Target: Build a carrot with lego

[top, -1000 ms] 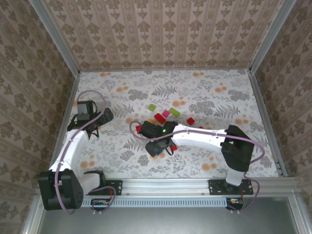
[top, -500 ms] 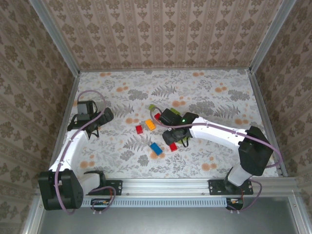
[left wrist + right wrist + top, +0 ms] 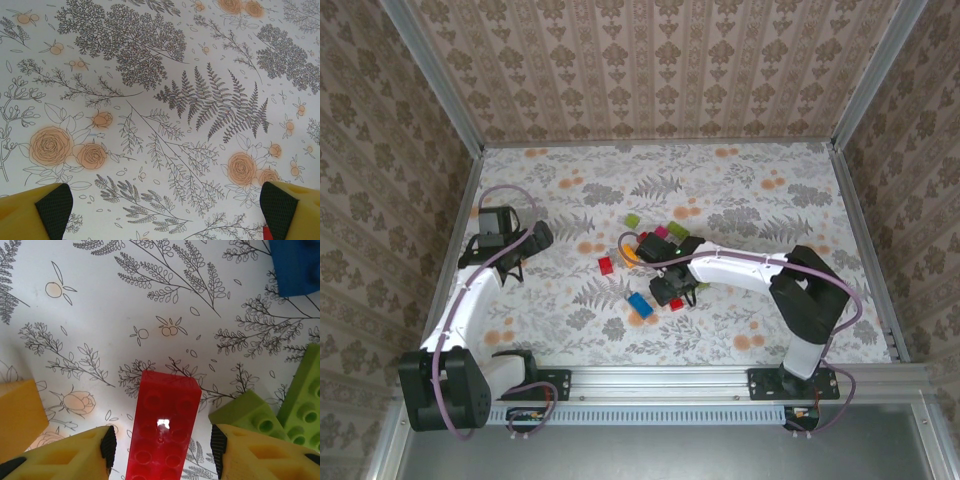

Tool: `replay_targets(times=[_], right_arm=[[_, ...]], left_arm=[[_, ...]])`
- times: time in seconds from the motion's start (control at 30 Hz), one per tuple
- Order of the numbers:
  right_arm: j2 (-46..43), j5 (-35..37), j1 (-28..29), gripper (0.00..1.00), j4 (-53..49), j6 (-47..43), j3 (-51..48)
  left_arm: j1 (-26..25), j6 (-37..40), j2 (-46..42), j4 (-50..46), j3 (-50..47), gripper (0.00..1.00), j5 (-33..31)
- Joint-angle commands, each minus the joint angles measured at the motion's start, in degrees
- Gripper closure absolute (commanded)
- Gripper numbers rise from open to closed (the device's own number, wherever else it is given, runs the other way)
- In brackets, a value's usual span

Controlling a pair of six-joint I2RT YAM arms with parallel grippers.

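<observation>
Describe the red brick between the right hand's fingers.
The red brick is an oblong, glossy plastic piece with two rows of studs facing up and a glare spot on top. It lies flat on the floral table, between the right hand's fingers, a sliver of table showing on each side. Its near end is cropped.

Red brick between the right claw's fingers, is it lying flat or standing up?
Lying flat: the red brick shows its studded top, facing up.

Top external high behind table (image 3: 750, 190) near edge, looking down on surface, wrist cameras close, facing down, right wrist sharing central lego (image 3: 640, 304).
</observation>
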Motion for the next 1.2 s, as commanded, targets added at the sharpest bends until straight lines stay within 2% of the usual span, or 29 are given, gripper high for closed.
replay_targets(times=[0.0, 0.2, 0.5, 0.67, 0.97, 1.17], right_arm=[[1.6, -0.9, -0.3, 0.45, 0.7, 0.2, -0.6], [3.4, -1.3, -0.2, 0.48, 1.5, 0.4, -0.7], [2.5, -1.2, -0.3, 0.59, 1.3, 0.7, -1.1], [0.6, -0.8, -0.3, 0.63, -0.5, 0.3, -0.4], [-6.2, -1.0, 0.9, 0.66, -10.9, -3.5, 7.5], [-6.4, -5.1, 3.4, 0.65, -14.6, -5.1, 13.3]], left_arm=[[0.4, 0.9, -0.1, 0.6, 0.4, 0.0, 0.6], [0.4, 0.8, -0.1, 0.6, 0.4, 0.0, 0.7], [0.4, 0.9, 0.5, 0.7, 0.6, 0.0, 1.0], [0.4, 0.9, 0.5, 0.8, 0.6, 0.0, 1.0], [0.4, 0.9, 0.4, 0.9, 0.6, 0.0, 1.2], [0.4, 0.9, 0.2, 0.8, 0.6, 0.0, 1.4]])
